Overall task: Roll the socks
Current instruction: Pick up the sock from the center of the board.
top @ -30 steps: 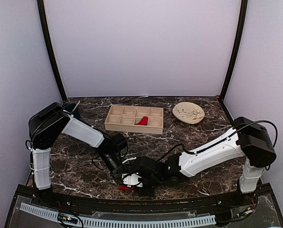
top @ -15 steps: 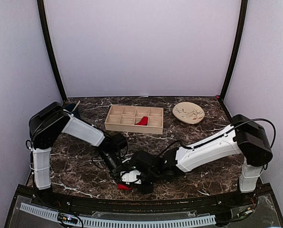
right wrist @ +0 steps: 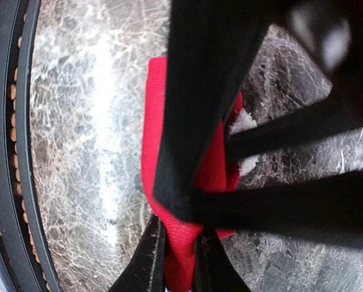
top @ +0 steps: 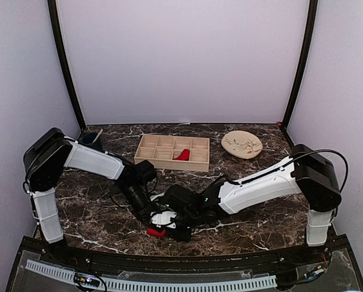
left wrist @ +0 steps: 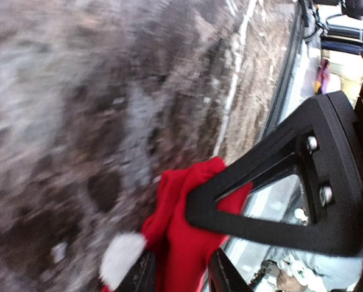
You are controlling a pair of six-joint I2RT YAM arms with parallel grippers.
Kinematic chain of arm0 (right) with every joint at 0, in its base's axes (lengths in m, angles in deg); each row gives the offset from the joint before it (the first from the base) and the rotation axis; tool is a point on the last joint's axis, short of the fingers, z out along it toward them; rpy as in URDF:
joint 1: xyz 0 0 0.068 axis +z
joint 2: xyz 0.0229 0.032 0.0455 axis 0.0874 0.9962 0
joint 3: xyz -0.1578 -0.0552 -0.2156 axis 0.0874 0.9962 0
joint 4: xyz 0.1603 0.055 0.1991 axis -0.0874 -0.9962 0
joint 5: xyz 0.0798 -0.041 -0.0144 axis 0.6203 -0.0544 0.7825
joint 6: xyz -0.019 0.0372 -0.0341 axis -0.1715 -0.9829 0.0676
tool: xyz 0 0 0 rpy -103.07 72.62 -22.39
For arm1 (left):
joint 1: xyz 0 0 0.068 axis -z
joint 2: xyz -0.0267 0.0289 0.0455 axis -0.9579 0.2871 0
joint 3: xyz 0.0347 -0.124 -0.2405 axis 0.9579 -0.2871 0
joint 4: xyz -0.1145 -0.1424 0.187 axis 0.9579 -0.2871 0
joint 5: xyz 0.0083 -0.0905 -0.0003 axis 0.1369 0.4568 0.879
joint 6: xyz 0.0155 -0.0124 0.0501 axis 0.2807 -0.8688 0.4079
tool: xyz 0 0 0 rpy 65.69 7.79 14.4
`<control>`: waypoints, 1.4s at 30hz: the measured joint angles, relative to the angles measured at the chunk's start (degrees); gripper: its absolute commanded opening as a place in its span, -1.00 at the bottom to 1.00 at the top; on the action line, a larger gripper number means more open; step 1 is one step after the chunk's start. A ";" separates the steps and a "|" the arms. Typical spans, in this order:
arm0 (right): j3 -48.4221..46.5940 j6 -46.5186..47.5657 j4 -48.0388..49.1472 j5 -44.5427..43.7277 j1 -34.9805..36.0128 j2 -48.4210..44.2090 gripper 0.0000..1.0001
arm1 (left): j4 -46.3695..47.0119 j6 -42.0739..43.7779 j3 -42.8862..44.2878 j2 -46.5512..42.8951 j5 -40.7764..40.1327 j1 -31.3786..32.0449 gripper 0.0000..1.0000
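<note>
Both my arms meet low over the near middle of the marble table point(top: 96, 213), and between them lies the red sock point(top: 155, 232), bunched up close to the near edge. My right gripper point(right wrist: 180, 261) has its two fingers drawn close together with a fold of that red fabric squeezed between them, so it is clamped on the red sock. My left gripper point(left wrist: 181, 277) stands with a finger on either side of the same sock. The cloth fills the gap between them, but I cannot tell whether they press on it or only flank it (the view from that wrist is blurred). A black finger of my right gripper crosses over the cloth there, and the sock's white patch point(left wrist: 122, 258) shows as a fluffy tuft just left of my own fingers.

Farther back, left of centre, sits the wooden tray point(top: 146, 159), with the second sock point(top: 182, 155) lying in a compartment right of its middle. A pale plate point(top: 242, 145) rests at the far right, well apart from the tray.
</note>
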 measured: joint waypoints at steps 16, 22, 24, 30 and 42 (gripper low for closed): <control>0.55 -3.89 0.13 1.81 -0.76 -0.42 -1.00 | -0.31 -4.85 -0.11 -7.06 -19.54 -7.76 -0.23; 1.22 -5.31 0.13 2.60 -1.16 -0.98 -1.00 | 0.13 -7.91 3.58 -8.22 -25.44 -9.40 -0.19; 1.75 -5.81 -0.02 2.99 -1.46 -1.51 -1.00 | 0.72 -8.92 5.40 -8.48 -27.50 -9.79 -0.18; 2.49 -7.78 -2.21 3.17 -3.23 -3.06 -1.00 | 3.96 -12.11 9.05 -9.16 -34.60 -11.17 0.01; 2.34 -9.29 -6.54 2.60 -9.33 -6.54 -1.00 | 10.73 -17.38 17.00 -8.87 -47.58 -16.44 0.12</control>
